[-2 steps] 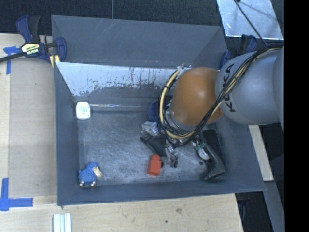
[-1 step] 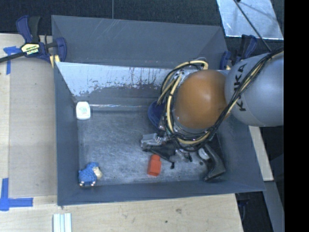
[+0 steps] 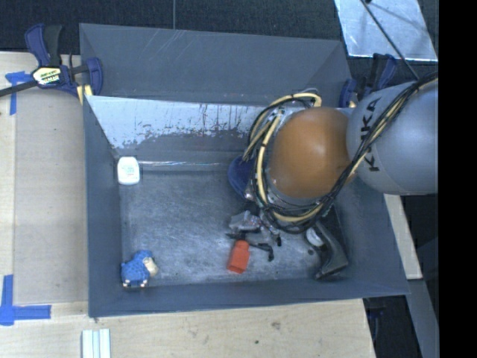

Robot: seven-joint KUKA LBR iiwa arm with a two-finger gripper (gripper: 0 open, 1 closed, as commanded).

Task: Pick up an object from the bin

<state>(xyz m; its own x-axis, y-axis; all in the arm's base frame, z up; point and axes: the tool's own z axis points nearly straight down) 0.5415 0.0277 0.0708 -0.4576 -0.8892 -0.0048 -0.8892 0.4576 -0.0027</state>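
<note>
**Operator:** State the position and condition of the end effector.

**Technician:** The gripper (image 3: 252, 233) is low in the grey bin (image 3: 104, 222), right of centre, beneath the orange wrist cover (image 3: 309, 154). The cover and cables hide much of it, so I cannot tell how wide it stands. Nothing is seen held in it.

**Operator:** Identify the nearest candidate item.

**Technician:** A small red block (image 3: 238, 257) lies on the floor just beside the gripper, on its near side. A black angled part (image 3: 332, 256) lies to the right, close to the right wall. A blue toy (image 3: 138, 269) in the near-left corner and a small white piece (image 3: 128, 171) at the far left are both well apart from it.

**Operator:** List the probable faults.

**Technician:** The gripper appears offset to the far side of the block. Lowering from here would probably strike the block's edge and push it toward the near wall. Closing off-centre would probably tip it or squeeze it out. Sideways correction to the right risks brushing the black part.
</note>
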